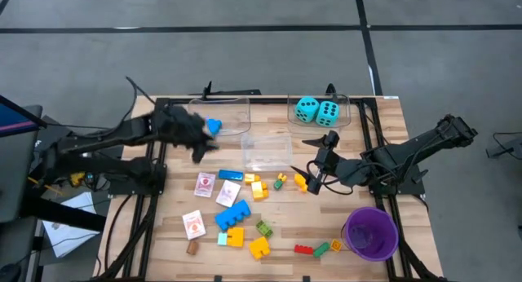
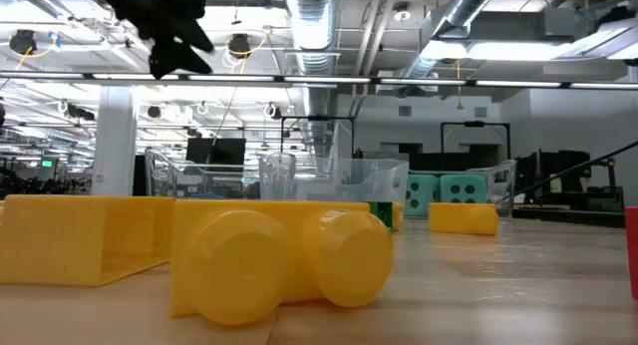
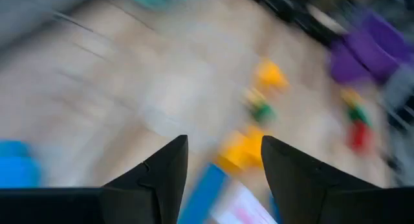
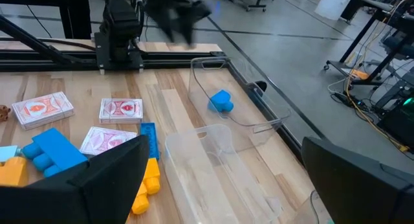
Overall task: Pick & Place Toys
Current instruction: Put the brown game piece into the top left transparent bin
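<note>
Toys lie scattered on the wooden table: card packs, a big blue brick, yellow bricks, and red and green bricks. One small blue brick lies inside the far-left clear bin. Two turquoise dice sit in the far-right bin. My left gripper hangs open above the table beside the far-left bin, with nothing between its fingers. My right gripper stands open right of the middle bin, holding nothing.
A purple cup stands near the right front corner. The empty middle bin lies just before my right gripper. Large yellow bricks fill the foreground of the low view. Bare wood shows on the table's left side.
</note>
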`<state>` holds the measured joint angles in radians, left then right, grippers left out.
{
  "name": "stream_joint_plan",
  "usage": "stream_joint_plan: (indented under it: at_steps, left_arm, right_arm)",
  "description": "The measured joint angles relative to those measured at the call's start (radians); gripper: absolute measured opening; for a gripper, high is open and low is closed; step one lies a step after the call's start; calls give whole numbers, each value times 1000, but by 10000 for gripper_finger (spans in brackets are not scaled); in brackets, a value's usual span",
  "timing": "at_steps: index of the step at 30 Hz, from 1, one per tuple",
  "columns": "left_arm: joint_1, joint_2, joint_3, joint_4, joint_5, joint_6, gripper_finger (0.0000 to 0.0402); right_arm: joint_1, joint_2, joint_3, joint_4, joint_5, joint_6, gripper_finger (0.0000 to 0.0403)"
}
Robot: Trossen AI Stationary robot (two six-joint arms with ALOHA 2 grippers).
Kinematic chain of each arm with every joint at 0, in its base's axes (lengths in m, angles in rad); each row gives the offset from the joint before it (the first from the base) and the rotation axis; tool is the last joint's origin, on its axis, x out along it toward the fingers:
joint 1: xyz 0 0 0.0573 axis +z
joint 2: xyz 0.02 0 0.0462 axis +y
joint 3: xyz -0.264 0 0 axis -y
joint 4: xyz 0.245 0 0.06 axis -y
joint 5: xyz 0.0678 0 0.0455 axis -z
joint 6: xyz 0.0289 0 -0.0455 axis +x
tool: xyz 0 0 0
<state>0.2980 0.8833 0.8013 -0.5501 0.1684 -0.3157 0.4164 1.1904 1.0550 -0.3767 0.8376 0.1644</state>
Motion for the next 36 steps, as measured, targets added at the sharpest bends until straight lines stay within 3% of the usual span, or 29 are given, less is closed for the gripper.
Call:
stream_joint_plan:
  at_steps: [4,9,16,22,36]
  left_arm:
    - [-242,17,0,-32,5,-115,193]
    - [-548,67,0,-23,-73,-327,213]
    - [-834,233,0,-39,-39,-822,253]
    - [-897,375,0,-70,148,-1155,286]
    - [-962,520,-1,-39,174,-1419,278]
  right_arm:
    - [0,0,0,-21,0,25,395]
    - [1,0,0,-22,0,46,395]
    - [10,0,0,-22,-1,65,395]
    - [11,0,0,-22,-2,72,395]
    - [42,0,0,-23,-2,21,395]
